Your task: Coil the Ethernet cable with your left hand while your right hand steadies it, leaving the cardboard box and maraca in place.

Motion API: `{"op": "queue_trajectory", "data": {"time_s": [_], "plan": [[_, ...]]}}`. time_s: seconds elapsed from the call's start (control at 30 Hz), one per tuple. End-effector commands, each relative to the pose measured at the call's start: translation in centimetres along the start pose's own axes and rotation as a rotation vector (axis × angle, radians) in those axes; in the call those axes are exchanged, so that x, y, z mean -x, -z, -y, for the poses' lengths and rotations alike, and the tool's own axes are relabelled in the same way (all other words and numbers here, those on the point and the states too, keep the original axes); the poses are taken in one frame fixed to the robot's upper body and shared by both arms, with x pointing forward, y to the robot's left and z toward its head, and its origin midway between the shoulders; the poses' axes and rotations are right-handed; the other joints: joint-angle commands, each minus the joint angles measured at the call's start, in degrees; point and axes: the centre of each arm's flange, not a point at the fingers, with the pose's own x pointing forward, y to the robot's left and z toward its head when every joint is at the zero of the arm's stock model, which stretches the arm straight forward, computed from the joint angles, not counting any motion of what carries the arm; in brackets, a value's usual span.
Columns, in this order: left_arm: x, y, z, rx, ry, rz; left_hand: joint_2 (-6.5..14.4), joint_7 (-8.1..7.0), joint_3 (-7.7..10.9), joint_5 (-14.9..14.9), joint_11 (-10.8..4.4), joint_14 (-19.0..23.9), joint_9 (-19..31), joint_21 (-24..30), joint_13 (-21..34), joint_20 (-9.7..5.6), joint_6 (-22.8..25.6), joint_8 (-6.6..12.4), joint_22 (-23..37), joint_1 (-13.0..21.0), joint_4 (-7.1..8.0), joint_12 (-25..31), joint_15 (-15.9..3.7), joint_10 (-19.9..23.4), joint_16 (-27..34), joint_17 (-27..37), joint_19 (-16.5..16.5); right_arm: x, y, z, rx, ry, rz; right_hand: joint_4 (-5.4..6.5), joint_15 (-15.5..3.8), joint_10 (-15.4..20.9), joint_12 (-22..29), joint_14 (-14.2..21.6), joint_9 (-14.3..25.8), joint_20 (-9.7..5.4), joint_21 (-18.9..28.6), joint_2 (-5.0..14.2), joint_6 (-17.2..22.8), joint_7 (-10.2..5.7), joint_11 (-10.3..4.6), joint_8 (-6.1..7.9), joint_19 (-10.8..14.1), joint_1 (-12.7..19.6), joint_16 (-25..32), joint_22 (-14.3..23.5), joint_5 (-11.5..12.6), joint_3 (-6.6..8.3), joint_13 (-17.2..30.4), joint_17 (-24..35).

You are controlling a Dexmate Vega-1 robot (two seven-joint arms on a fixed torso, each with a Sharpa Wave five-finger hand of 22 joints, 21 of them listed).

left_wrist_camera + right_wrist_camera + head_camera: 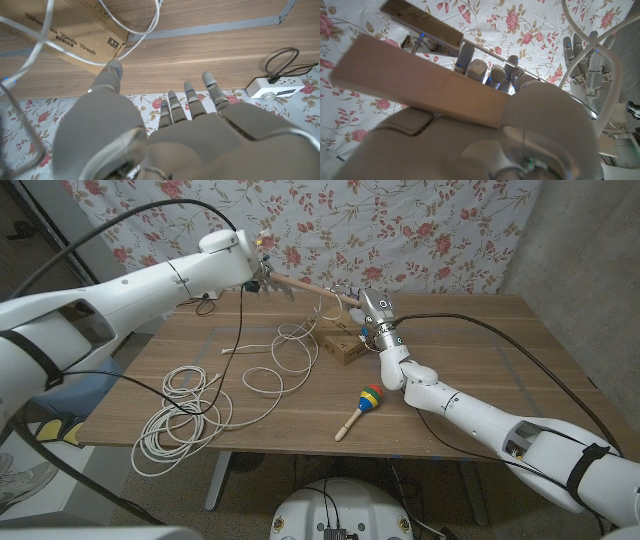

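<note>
One long white Ethernet cable (190,405) sprawls in loose loops over my wooden table (500,370), one strand rising toward both raised hands. One flat brown cardboard box (343,343) lies mid-table; its printing reads 'Wooden Train Track'. One wooden-handled maraca with a striped head (362,406) lies nearer me, apart from it. My left hand (165,135) has its fingers spread, the thumb near a strand. My right hand (368,310) grips a wooden stick.
</note>
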Motion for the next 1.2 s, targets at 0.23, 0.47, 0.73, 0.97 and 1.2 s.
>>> {"op": "queue_trajectory", "data": {"time_s": [0.23, 0.47, 0.73, 0.97, 1.2], "plan": [[-2.2, 2.1, 3.4, -0.062, -0.231, 0.210, -3.8, -2.34, -5.41, 4.0, -1.67, 1.8, 0.0, -0.9, -0.3, -0.02, 0.7, 1.16, -0.1, -0.6, 0.36, 2.2, -2.10, 3.0, 1.6, -1.1, 3.2, -1.2, -0.2, 0.5, -0.104, 0.004, 0.001, 1.77, -5.16, 0.3, 0.1, 0.1, 0.0, -5.63, 0.2, 2.46, 0.7, 0.39, -0.18, 0.46, -0.2, -1.6, 0.3, 0.2, 0.2, 2.08, 0.7, 0.2], [-4.2, 2.7, 5.7, 0.086, -0.174, 0.314, -2.5, -4.87, -8.11, 8.3, -4.44, 5.8, 0.0, -1.4, -0.6, -0.72, 8.0, 3.38, -0.1, 1.5, 0.25, 4.5, -5.07, 9.9, 3.1, -2.2, 6.4, -1.8, -1.4, 1.0, -0.154, 0.011, 0.030, 1.73, -5.16, 0.5, -0.3, 0.1, 0.1, -5.52, 0.3, 2.48, 0.6, 0.48, -0.04, 0.67, -0.2, -1.6, 0.3, 0.2, 0.2, 2.17, 0.2, 0.2], [-6.2, 1.5, 8.3, 0.164, -0.125, 0.412, -2.4, -5.38, -9.24, 9.9, -5.06, 6.5, -0.2, -1.8, -0.8, -0.82, 7.6, 2.42, -0.1, 3.1, 0.04, 4.5, -5.41, 10.9, 3.3, -2.8, 7.3, -2.3, -2.2, 0.9, -0.163, 0.011, 0.043, 1.76, -5.16, 0.5, -0.2, 0.1, -0.2, -5.58, 0.3, 2.48, 0.6, 0.45, 0.07, 0.65, -0.1, -1.7, 0.3, 0.2, 0.1, 2.22, 0.2, 0.2], [-7.1, 0.4, 10.8, 0.288, -0.170, 0.500, -2.0, -4.63, -10.61, 11.1, -4.89, 7.5, -0.2, -1.9, -0.9, -0.83, 4.9, 1.05, 0.0, 3.3, 0.56, 3.8, -5.90, 10.2, 3.5, -3.3, 8.5, -2.4, -2.5, 0.8, -0.160, 0.008, 0.052, 1.77, -5.16, 0.4, 0.3, 0.1, -0.2, -5.62, 0.3, 2.48, 0.6, 0.51, -0.06, 0.81, -0.2, -1.8, 0.3, 0.2, 0.1, 2.28, 1.0, 0.2], [-8.1, -1.6, 12.3, 0.295, -0.132, 0.536, 5.7, -4.83, -9.19, 12.8, -5.68, 10.3, -0.4, -1.7, -1.3, -1.30, 8.9, 2.21, 0.3, 6.2, 2.12, 4.4, -6.92, 14.0, 4.5, -3.7, 10.1, -2.4, -2.9, 0.9, -0.160, 0.016, 0.069, 1.77, -5.17, 0.4, 0.0, 0.1, -0.2, -5.62, 0.3, 2.48, 0.6, 0.57, -0.08, 0.91, -0.2, -1.8, 0.3, 0.2, 0.1, 2.33, 0.4, 0.2]]}}
